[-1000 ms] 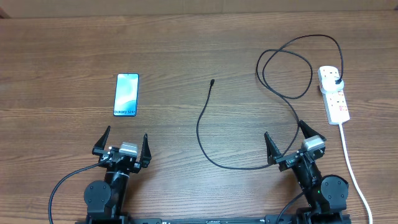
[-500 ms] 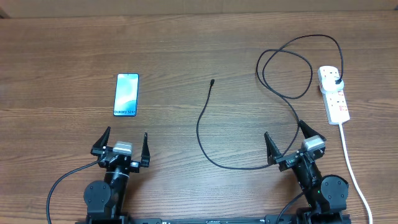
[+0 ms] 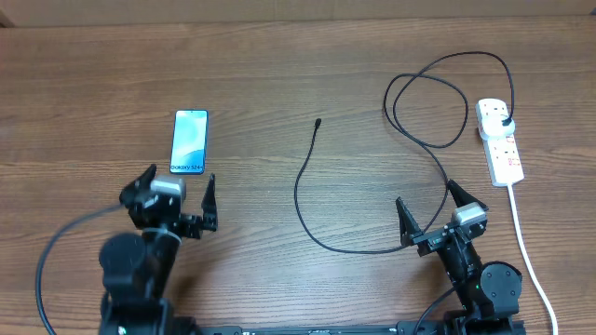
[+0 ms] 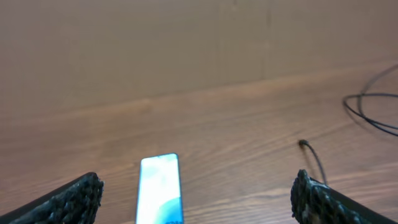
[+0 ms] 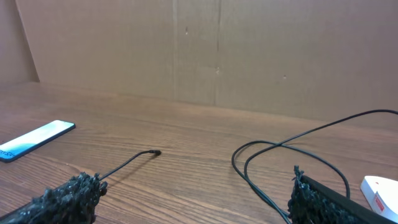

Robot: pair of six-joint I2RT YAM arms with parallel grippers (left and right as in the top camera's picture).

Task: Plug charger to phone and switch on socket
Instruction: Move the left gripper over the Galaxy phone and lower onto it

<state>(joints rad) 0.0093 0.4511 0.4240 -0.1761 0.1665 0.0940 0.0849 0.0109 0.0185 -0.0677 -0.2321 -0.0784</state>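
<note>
The phone [image 3: 189, 141] lies flat at the left of the table, light blue screen up; it also shows in the left wrist view [image 4: 159, 188] and the right wrist view [image 5: 37, 140]. The charger cable [image 3: 300, 200] curves across the middle, its connector tip [image 3: 318, 122] free, its white plug [image 3: 504, 121] in the white socket strip [image 3: 500, 141] at the right. My left gripper [image 3: 177, 185] is open and empty just below the phone. My right gripper [image 3: 428, 207] is open and empty, with the cable lying on the table below its fingers.
The socket's thick white cord [image 3: 528, 251] runs down the right side past the right arm. A brown cardboard wall [image 5: 217, 50] stands behind the table. The cable makes a double loop [image 3: 438, 98] at the back right.
My left arm has lifted and moved forward and left, towards the phone. The right arm, cable, phone and socket have not moved.
</note>
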